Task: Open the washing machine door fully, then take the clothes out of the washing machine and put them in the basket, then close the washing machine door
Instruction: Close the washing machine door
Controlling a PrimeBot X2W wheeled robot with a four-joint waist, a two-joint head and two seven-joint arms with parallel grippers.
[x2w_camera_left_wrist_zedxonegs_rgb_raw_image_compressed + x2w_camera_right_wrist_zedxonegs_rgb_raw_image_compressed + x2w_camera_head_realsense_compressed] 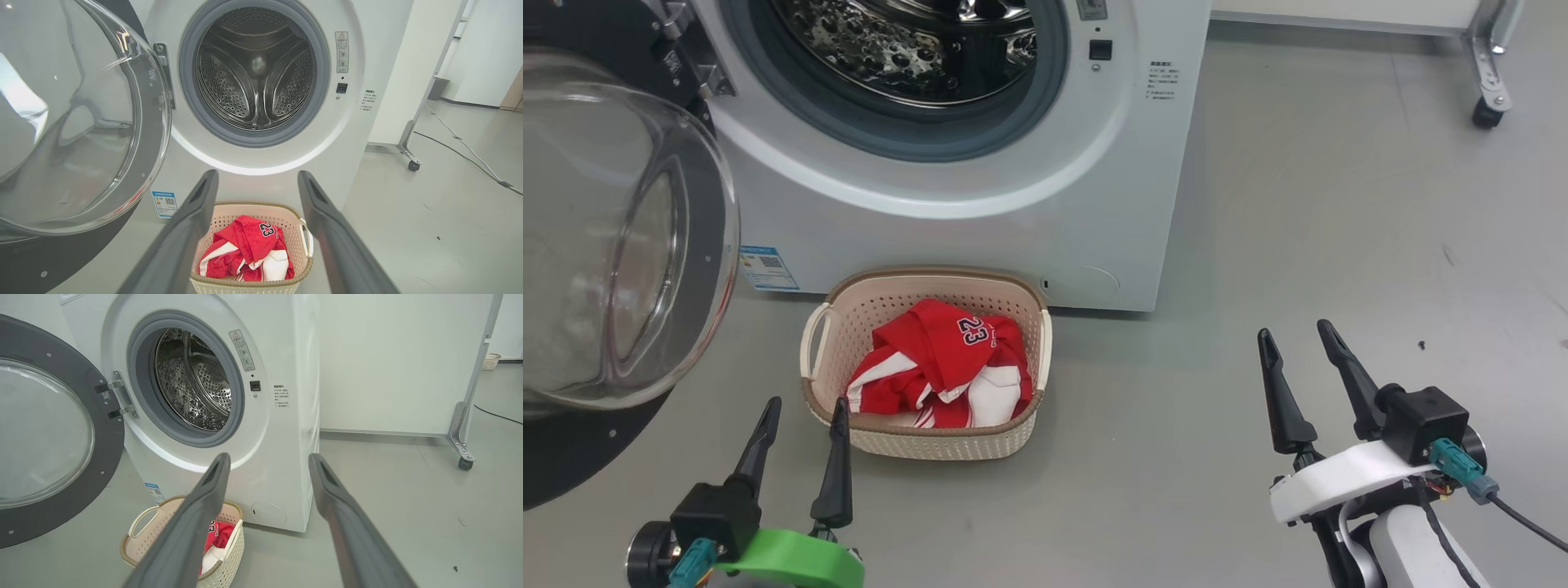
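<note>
We note a big white front-loading washing machine [980,237] standing on a grey floor [1339,245]. Its large round glossy black door [572,465] is swung wide open to the left on its hinge, with the bulging clear glass bowl [605,245] at its centre turned towards us. The steel perforated drum [907,41] and the grey rubber ring [890,139] are exposed. A small blue label sticker [768,268] sits low on the machine's front.

A small cream plastic basket [931,441], with perforated sides and a brown woven-look rim, rests on the floor just before the machine's base, below the drum opening. The red jersey clothes [947,367], with white panels and a dark 23 uppermost, lie bunched inside it.

Our left gripper [807,402] hovers at the basket's near left corner, fingers spread wide with nothing between them. One fingertip overlaps the rim in the head view; we cannot tell whether it touches. Our right gripper [1294,329] hangs over the floor well to the right of the basket, fingers wide, holding nothing. A black caster [1486,113] on a metal frame stands at far right.
</note>
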